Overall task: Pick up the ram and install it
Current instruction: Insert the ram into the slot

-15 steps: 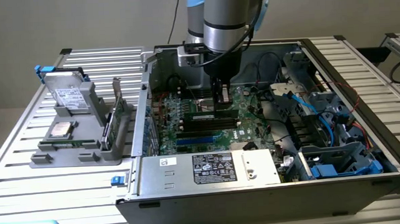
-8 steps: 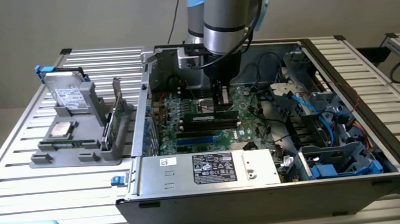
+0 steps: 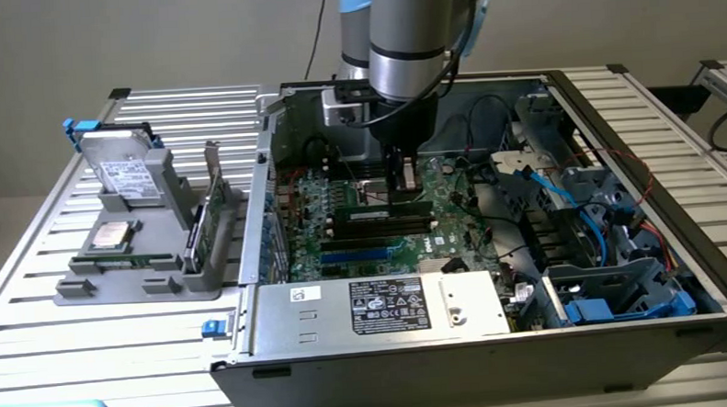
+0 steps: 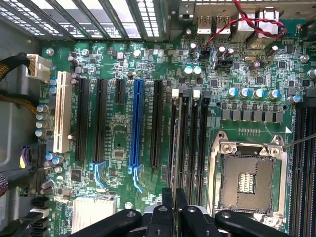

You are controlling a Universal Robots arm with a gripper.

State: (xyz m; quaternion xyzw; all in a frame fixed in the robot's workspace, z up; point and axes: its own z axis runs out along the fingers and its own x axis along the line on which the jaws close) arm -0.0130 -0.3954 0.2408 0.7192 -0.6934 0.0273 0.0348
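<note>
One ram (image 3: 378, 214) is seen standing on edge at the black memory slots (image 3: 383, 228) of the motherboard (image 3: 338, 225), inside the open computer case (image 3: 469, 364) — directly beneath the gripper (image 3: 400, 194). Its fingers (image 4: 168, 200) are drawn nearly together, pinched on the ram's top edge — full seating cannot be told.

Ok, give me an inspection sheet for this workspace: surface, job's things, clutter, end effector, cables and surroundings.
Surface: slatted metal table carrying an open computer case.
Job's things: ram standing on edge at a black motherboard slot, under the end effector.
Clutter: grey holder on the exterior view's left, with a hard drive, processor chip and expansion card.
End effector: shut on the ram, inside the case.
Cables: blue cables inside the case; red-black wires near the rear ports.
Surroundings: plain wall behind.
</note>
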